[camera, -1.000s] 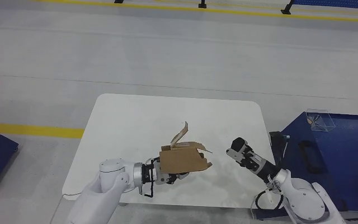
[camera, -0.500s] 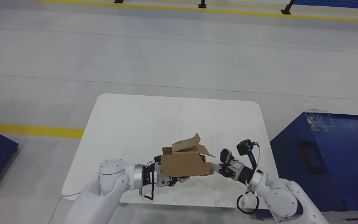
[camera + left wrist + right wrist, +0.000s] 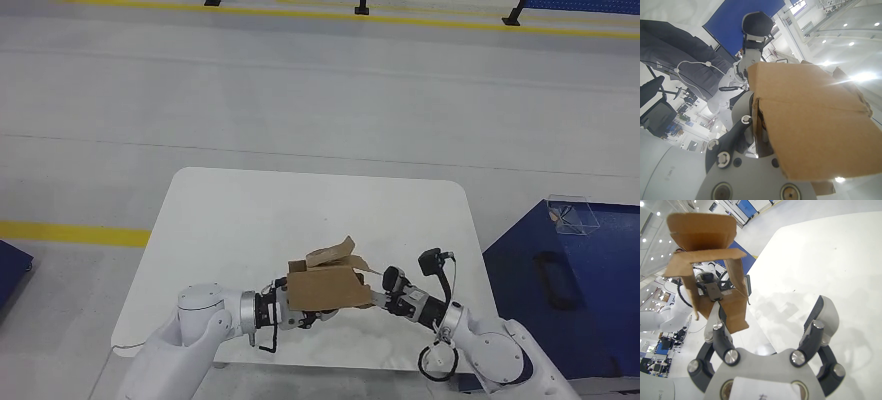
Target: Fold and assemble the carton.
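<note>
While the left end effector point(image 3: 298, 314) pinches the squared-up carton point(image 3: 325, 288), its flaps point(image 3: 335, 252) gape unfolded — the right end effector point(image 3: 768, 305), spread, just beside the carton.

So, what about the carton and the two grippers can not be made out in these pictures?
- Left gripper: in the left wrist view the carton covers its grip point.
- Right gripper: in the right wrist view one finger overlaps a carton flap; contact is unclear.
- Carton's underside: in the top view the carton's own top hides it.
</note>
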Available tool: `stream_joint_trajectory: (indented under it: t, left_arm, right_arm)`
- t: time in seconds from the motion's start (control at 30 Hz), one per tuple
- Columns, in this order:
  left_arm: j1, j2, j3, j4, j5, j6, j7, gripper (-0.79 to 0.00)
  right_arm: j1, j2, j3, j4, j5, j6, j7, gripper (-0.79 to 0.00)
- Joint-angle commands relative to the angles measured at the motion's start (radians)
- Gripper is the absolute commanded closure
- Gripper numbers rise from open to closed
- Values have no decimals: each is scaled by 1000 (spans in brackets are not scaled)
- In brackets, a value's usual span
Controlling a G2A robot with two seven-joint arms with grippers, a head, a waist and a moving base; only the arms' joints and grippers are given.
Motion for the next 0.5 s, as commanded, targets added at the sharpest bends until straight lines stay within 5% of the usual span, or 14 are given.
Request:
stream_joint_trajectory:
  t: [0.0,0.47]
  left_arm:
    - [-1,1,0,5,-2,3,12,0]
    - [-3,4,10,5,-24,0,53,0]
  right_arm:
    - [-11,2,17,-24,1,-11,7,-785]
    - [-26,-4,0,-98,-49,23,-7,-785]
